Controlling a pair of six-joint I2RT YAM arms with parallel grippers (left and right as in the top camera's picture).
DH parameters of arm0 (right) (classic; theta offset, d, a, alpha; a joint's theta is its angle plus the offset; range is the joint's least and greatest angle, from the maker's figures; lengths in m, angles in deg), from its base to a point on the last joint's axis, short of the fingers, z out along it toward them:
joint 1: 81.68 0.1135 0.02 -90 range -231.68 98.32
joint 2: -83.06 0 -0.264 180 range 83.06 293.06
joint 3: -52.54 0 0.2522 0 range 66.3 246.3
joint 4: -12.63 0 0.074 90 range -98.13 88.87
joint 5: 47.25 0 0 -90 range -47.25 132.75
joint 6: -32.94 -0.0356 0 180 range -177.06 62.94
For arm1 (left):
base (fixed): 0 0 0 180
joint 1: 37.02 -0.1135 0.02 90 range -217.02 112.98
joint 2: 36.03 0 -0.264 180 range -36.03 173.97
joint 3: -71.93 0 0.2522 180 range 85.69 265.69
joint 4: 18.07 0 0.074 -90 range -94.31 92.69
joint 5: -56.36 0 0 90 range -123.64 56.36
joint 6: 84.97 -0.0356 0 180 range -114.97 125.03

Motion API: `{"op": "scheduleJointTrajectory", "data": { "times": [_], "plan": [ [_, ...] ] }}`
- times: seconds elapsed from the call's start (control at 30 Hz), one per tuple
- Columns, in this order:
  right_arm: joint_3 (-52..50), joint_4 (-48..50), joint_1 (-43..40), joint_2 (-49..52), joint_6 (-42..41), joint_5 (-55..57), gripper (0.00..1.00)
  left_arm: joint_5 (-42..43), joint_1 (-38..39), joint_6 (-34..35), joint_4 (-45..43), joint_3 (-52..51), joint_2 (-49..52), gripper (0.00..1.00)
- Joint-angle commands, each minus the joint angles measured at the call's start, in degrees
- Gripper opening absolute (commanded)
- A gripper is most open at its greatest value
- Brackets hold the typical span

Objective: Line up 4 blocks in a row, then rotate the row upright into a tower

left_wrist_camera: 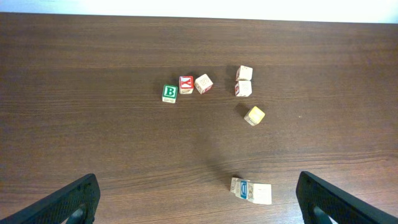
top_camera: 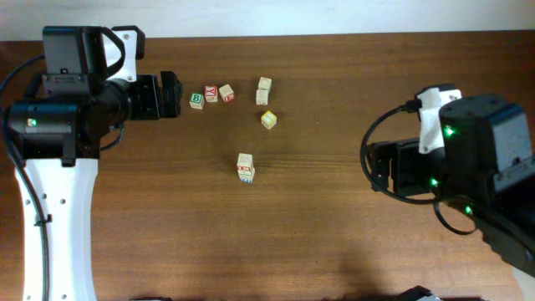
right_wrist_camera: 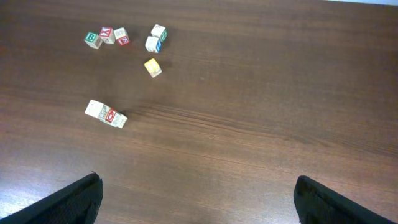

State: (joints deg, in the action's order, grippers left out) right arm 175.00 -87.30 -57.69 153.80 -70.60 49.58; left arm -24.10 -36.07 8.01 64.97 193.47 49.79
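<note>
The left hand (left_wrist_camera: 198, 190) and right hand (right_wrist_camera: 198, 190) both gape wide, clear of the blocks (top_camera: 211, 93).

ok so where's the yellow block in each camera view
overhead: the yellow block lies at centre, in the upper half.
left wrist: the yellow block lies right of centre, about mid-height.
right wrist: the yellow block lies in the upper left.
shared landmark: the green B block, at the left end of a row of three, up and left of the yellow one in every view.
</note>
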Motion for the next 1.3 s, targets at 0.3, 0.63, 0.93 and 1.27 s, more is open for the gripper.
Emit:
{"op": "scheduleJointTrajectory", "data": {
  "times": [0.3,0.63,0.93,1.27],
  "plan": [
    [-43.7,44.7,-21.4,-24.2,16.8,-10.3,0.98,-0.6,0.0,-0.3,0.1,0.0,-0.4,0.99],
    [-107.9,84.7,-25.1,-69.7,16.1,-10.7,0.98,-0.6,0.0,-0.3,0.1,0.0,-0.4,0.99],
    [-108.4,82.0,-25.1,-70.4,16.1,-10.7,0.98,-0.6,0.0,-0.3,0.0,0.0,-0.4,0.99],
    [-108.4,82.0,-25.1,-70.4,16.1,-10.7,0.98,-9.1,-0.1,-3.5,-14.5,-12.5,-6.8,0.99]
  ]
}}
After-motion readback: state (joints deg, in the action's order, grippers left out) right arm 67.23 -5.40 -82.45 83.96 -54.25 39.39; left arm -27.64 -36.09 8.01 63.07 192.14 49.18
